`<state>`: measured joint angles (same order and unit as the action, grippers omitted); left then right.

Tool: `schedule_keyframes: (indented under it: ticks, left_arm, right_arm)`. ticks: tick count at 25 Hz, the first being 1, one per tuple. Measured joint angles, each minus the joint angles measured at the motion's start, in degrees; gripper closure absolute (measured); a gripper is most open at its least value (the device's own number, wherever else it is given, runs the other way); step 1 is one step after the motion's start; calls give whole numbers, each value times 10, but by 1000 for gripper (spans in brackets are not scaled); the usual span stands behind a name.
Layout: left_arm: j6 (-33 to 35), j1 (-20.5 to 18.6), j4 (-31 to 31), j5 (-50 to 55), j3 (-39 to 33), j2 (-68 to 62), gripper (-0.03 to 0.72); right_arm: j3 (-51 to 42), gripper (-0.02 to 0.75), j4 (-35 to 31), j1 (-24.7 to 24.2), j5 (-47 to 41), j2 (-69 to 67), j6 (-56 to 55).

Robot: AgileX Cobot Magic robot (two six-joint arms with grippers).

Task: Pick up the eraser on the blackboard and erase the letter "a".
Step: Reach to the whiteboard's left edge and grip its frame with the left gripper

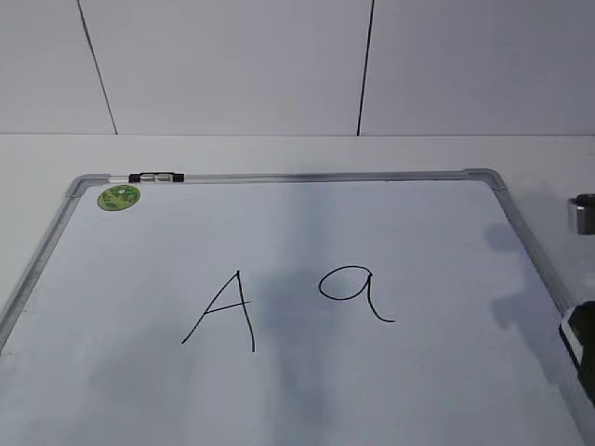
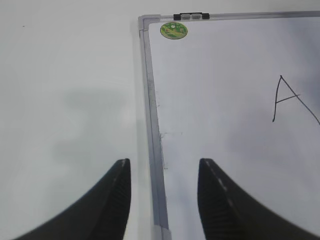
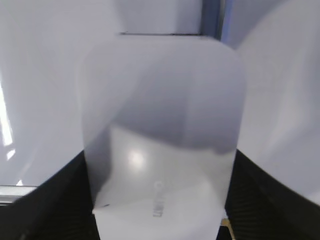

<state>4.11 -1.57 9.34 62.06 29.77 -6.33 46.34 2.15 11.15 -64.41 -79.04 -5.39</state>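
1. The blackboard (image 1: 279,390) covers the bench's middle; the letter "a" (image 1: 356,291) sits right of centre.
2. The eraser (image 3: 160,130), at the bench's right edge, looks stiff, light, slick; its long sides suit gripping.
3. The right gripper (image 3: 160,200) clamps those sides; the left gripper (image 2: 162,200) is half open, empty.

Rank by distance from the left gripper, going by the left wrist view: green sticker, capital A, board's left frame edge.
1. Left frame edge: runs between the left gripper's fingers, nearest.
2. Capital A: on the blackboard, ahead to the right.
3. Green sticker: at the board's far corner, farthest, though not by a wide margin over the A.
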Motion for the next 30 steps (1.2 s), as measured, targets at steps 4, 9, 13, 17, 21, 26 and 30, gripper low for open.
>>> schedule_keyframes:
  ticks: [4, 9, 13, 17, 21, 26, 30]
  left_arm:
    - [0, 5, 16, -56, 11, -81, 348]
    - [0, 9, 41, -95, 16, -192, 347]
    - [0, 9, 50, -123, 17, -285, 347]
    - [0, 9, 50, -150, 18, -374, 347]
    - [3, 9, 50, -166, 38, -482, 347]
    - [15, 9, 50, -168, 110, -624, 347]
    - [27, 9, 50, -169, 179, -711, 347]
  right_arm:
    - [27, 178, 3, 0, -39, 29, 6]
    - [43, 178, 6, 0, -47, 60, 8]
    - [43, 178, 7, 0, -52, 75, 8]
    - [43, 178, 7, 0, -54, 80, 8]
    - [43, 178, 9, 0, -54, 80, 8]
    - [43, 178, 9, 0, -54, 80, 8]
    - [43, 178, 10, 0, -54, 80, 6]
